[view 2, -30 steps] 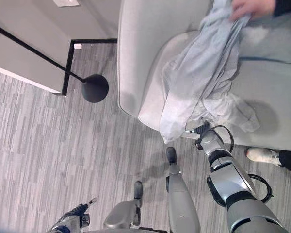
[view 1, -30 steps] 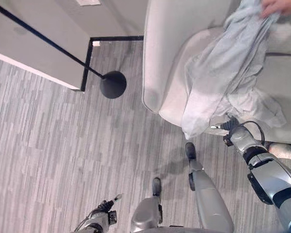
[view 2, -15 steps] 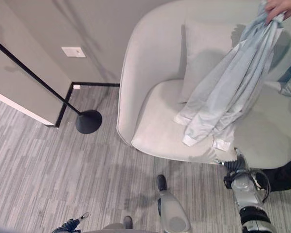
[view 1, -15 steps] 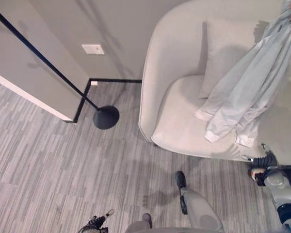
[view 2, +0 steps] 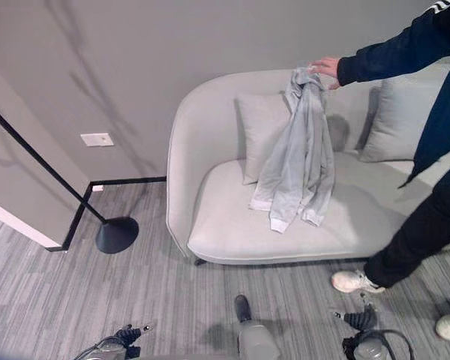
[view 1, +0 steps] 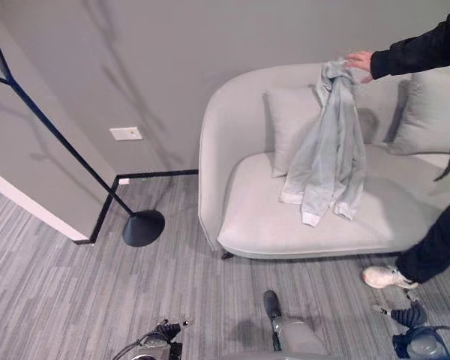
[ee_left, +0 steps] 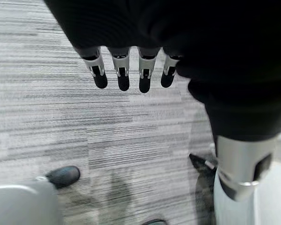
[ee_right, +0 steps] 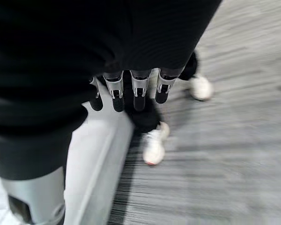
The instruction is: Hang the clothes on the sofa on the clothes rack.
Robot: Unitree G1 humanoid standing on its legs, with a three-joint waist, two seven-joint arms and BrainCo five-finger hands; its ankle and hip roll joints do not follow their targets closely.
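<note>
A: Over on the sofa. One pale grey jacket, collar pinched at the top of the backrest by a person's hand, body and sleeves draped down past a cushion onto the seat.

B: Long axis?

A: Roughly up and down the backrest, collar high, cuffs low near the front of the seat. Hanging loose, not folded.

B: And from the hands?

A: Well ahead and above both. Right hand down low by the floor, below the sofa's front edge, beside the person's white shoe. Left hand low too, far off toward the rack side. Right clearly nearer the jacket, probably the one to reach.

B: State of each?

A: Left hand with fingers straight and relaxed over bare carpet, holding nothing. Right hand the same, fingers extended, empty, sofa edge and shoes beyond them.

B: The rack?

A: Clothes rack, a thin black pole leaning off a round black base on the floor, left of the sofa, near the wall corner. Nothing hung on it yet.

B: Containers?

A: None about.
</note>
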